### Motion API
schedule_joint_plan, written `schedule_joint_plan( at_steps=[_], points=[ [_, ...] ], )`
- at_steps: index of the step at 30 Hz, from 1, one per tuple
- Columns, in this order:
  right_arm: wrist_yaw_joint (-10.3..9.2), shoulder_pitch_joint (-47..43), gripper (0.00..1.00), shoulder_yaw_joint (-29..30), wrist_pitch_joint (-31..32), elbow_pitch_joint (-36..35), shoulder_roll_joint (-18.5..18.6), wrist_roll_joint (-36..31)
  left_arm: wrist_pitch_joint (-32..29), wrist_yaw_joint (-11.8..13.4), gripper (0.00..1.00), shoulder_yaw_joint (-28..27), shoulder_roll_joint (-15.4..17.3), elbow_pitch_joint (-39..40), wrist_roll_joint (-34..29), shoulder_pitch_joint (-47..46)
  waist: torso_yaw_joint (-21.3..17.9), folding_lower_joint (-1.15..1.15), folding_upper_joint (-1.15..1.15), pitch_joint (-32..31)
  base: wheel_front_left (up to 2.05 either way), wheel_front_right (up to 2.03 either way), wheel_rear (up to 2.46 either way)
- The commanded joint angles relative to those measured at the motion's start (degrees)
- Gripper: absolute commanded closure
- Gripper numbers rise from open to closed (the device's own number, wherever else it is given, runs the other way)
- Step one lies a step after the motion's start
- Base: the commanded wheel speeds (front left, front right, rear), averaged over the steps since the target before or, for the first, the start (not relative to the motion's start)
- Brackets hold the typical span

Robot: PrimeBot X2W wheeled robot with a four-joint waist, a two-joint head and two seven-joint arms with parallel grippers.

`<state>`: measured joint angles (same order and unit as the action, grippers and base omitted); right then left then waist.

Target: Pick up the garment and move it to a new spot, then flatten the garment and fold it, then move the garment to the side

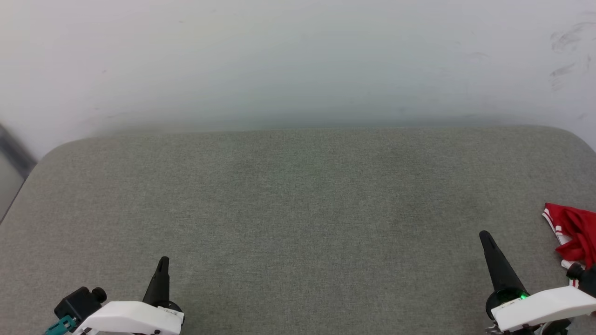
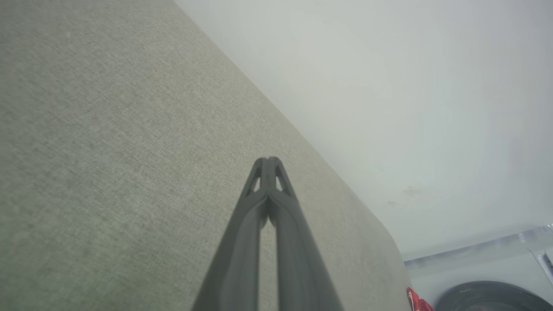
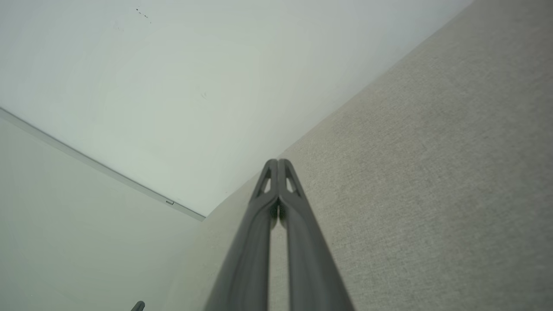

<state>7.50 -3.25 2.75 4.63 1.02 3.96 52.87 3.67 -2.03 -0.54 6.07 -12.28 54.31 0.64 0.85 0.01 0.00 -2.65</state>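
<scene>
Item one: padded surface [image 1: 298, 209], grey-green woven fabric, rounded far corners, set against a pale wall [image 1: 298, 56] that carries faint dark scuffs [image 1: 565, 46] toward its right. Item two: the garment [image 1: 575, 235], red cloth with red-and-white striped trim, lying crumpled in a heap on the surface at its right edge, partly cut off by the head view's right border and partly hidden at its near end by a black knob on the right arm; no lettering can be made out. A small red corner of the garment [image 2: 415, 301] also shows at the bottom of the left wrist view, past the rounded end of the surface, near a dark round rim [image 2: 488, 296]. Item three: left gripper [image 1: 162, 261], lower left of the head view, white wrist housing, teal fitting [image 1: 60, 324] at its outer side; its two dark fingers are pressed together tip to tip [image 2: 268, 162], holding nothing, above bare fabric. Item four: right gripper [image 1: 484, 236], lower right of the head view, green light [image 1: 522, 296] lit on the wrist; fingers likewise closed against each other [image 3: 278, 163] and empty, pointing toward the line where surface meets wall. The right gripper stands just beside the garment, on its left, apart from it; the left gripper is well apart from it.
</scene>
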Motion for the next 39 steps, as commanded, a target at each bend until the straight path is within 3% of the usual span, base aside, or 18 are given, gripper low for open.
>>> schedule_joint_plan(
  at_steps=[1, 39],
  points=[
    [0.0, 1.8, 1.0, 0.1, -0.2, 0.0, 0.5, 1.9, -0.4, -0.4, 1.0, -0.5, -0.1, 0.4, 1.6, -1.7, 0.0, -0.01, 0.0, 0.0, 0.0, 0.0, 0.0],
    [-0.01, 6.6, 1.0, 1.3, 0.2, 7.9, 0.4, 25.6, -6.5, -3.7, 1.0, -3.9, -2.0, -0.9, 23.7, -5.2, -0.5, -0.01, 0.0, 1.5, 0.0, 0.0, 0.0]
  ],
)
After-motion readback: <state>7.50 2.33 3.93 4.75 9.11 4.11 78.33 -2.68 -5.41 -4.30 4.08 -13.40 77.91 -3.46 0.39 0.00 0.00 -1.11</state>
